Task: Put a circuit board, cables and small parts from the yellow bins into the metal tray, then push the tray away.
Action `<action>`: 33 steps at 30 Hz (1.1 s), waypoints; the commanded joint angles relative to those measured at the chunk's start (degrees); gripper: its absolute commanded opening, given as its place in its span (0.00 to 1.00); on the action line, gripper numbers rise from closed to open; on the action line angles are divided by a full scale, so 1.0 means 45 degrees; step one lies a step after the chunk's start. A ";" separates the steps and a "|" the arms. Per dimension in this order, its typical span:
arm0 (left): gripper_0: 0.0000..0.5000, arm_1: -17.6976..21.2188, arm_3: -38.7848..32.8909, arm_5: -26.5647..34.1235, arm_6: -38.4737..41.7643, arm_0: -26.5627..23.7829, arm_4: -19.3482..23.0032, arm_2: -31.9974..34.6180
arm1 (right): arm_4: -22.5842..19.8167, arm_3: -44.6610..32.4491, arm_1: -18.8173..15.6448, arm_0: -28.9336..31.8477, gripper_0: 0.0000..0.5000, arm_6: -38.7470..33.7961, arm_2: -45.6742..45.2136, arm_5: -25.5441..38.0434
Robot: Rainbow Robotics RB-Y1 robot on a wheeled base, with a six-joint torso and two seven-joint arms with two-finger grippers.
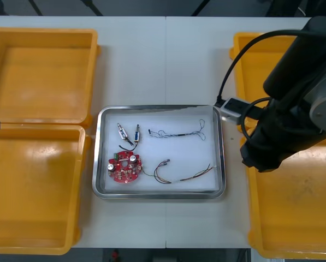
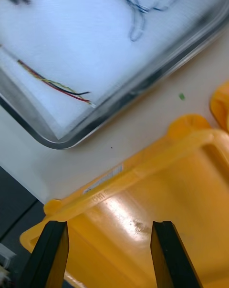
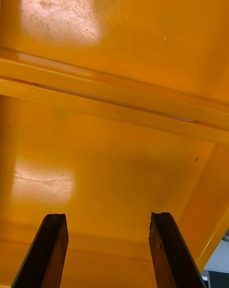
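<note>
Shiny metal tray (image 1: 97, 164), white inside: near right hand (image 2: 109, 226), wide and empty above yellow plastic bin (image 2: 157, 183); left hand (image 3: 107, 216) likewise, but far from the tray.

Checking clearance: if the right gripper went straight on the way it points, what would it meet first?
Probably the inside of the near right yellow bin, which lies straight ahead of the open right gripper; the metal tray sits beyond the bin's rim. Depth is unclear.

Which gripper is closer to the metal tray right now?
Right. The right gripper, open, hangs over a right yellow bin just beside the metal tray. The left gripper, open, is over the left yellow bins, far from the tray.
</note>
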 commanded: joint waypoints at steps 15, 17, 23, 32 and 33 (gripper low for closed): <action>1.00 0.0624 -0.0401 0.0200 -0.1607 0.0577 -0.0330 0.0236 | 0.3685 0.0825 0.3726 -0.2122 1.00 0.4439 0.5513 -0.1531; 1.00 0.0624 -0.0421 0.0297 -0.1607 0.0577 -0.0330 0.0236 | 0.4212 0.0922 0.3941 -0.2103 1.00 0.4419 0.6060 -0.1863; 1.00 0.0624 -0.0440 0.0317 -0.1607 0.0577 -0.0310 0.0236 | 0.5462 0.1606 0.4800 -0.2044 1.00 0.4185 0.7506 -0.2703; 1.00 0.0624 -0.0440 0.0317 -0.1607 0.0577 -0.0310 0.0236 | 0.6790 0.2895 0.6011 -0.1341 1.00 0.3892 0.8345 -0.3211; 1.00 0.0624 -0.0440 0.0317 -0.1607 0.0577 -0.0310 0.0236 | 0.6888 0.2973 0.6109 -0.1263 1.00 0.3892 0.8385 -0.3230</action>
